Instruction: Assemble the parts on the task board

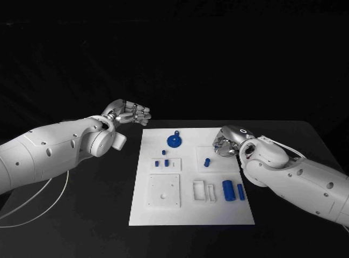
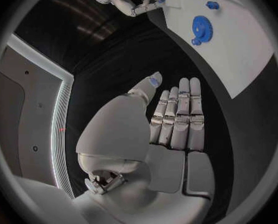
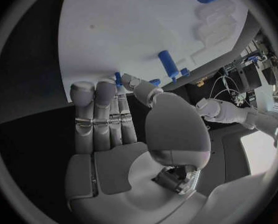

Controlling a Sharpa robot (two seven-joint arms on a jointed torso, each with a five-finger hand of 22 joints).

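Note:
The white task board lies in the middle of the table. On it are a blue gear at the far end, three small blue pegs near its left edge, one blue peg at mid-board and two blue cylinders on its right side. My left hand hovers off the board's far left corner, fingers straight and holding nothing. My right hand sits at the board's right edge beside the mid-board peg, its thumb near its fingertips, a small blue peg held between them.
A raised white square block and white slotted frames stand on the board's near half. A thin white cable loops over the table at the near left. Black tabletop surrounds the board.

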